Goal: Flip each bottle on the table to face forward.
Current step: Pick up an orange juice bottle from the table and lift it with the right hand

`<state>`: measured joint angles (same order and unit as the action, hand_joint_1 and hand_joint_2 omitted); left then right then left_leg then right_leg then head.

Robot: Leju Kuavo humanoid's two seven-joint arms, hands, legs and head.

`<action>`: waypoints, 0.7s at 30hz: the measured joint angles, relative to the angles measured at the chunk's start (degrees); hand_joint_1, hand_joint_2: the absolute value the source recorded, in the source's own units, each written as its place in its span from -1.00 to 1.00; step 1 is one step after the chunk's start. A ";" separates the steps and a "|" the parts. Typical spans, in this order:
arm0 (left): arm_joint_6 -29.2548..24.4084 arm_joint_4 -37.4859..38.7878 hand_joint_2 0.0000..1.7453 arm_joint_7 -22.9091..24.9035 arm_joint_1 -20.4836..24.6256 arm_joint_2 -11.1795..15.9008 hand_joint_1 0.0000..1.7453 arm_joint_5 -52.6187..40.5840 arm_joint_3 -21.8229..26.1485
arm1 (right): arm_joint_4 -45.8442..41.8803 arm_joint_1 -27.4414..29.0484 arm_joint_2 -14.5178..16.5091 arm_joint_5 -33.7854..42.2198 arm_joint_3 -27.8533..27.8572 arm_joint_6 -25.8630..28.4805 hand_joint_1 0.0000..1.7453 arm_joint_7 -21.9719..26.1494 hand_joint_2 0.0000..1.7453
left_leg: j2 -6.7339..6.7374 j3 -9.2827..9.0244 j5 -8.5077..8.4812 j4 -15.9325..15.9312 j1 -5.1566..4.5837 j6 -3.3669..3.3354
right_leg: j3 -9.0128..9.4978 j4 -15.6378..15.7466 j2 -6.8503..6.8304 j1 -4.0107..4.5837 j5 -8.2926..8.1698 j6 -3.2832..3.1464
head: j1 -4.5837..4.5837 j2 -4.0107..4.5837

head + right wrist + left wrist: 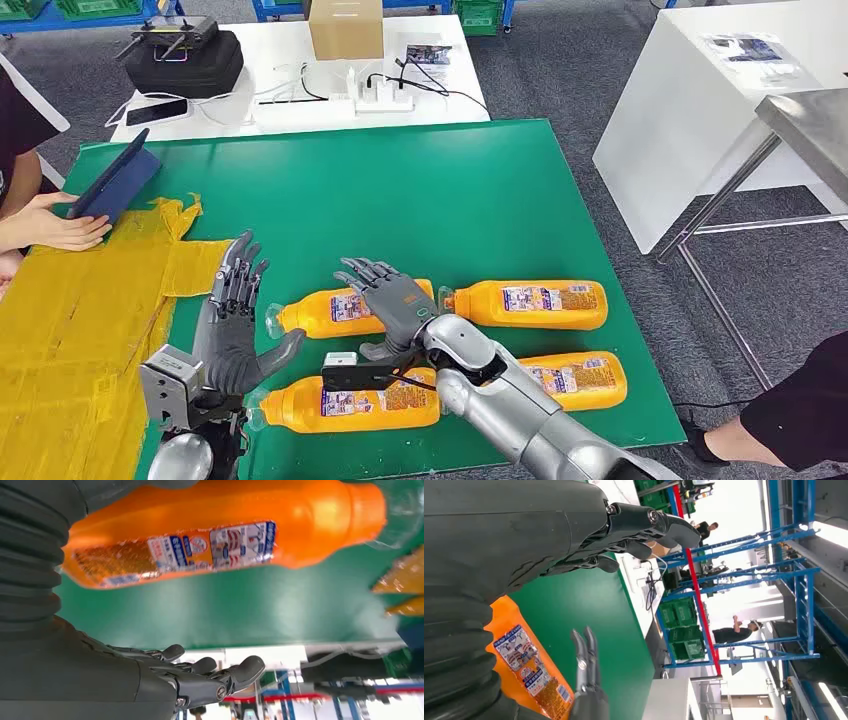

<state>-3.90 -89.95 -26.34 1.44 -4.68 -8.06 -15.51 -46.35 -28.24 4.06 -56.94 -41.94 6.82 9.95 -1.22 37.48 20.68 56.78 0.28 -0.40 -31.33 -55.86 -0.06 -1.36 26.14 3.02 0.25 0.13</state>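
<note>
Orange bottles (527, 304) lying flat, green table (480, 190)

Four orange bottles (530, 304) with blue-and-white labels lie on a green tabletop (500, 190); yellow tape (80, 330) covers its left part; both hands are dark grey.

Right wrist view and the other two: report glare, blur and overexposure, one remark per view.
Right wrist view: the bottle has a bright glare patch near its neck, and its label is soft with blur. Left wrist view: the hall behind the mat is blown out white; the left hand is dark against it. Head view: even light, sharp, with mild sheen on the four bottles.
</note>
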 joint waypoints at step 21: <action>0.02 6.00 1.00 -1.09 4.84 0.00 -1.00 3.22 -3.25 | 21.08 -7.89 1.11 4.63 1.39 1.53 -1.00 -2.78 1.00 | 0.01 0.01 -0.01 0.02 -0.01 0.01 | -0.03 0.00 0.01 -0.01 -0.01 0.01 | 0.00 0.00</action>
<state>-3.88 -83.95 -27.43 6.29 -4.68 -4.84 -18.75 -25.27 -36.13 5.17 -52.31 -40.55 8.34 7.17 -1.21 37.49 20.67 56.80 0.27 -0.39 -31.36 -55.86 -0.06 -1.37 26.13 3.03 0.25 0.13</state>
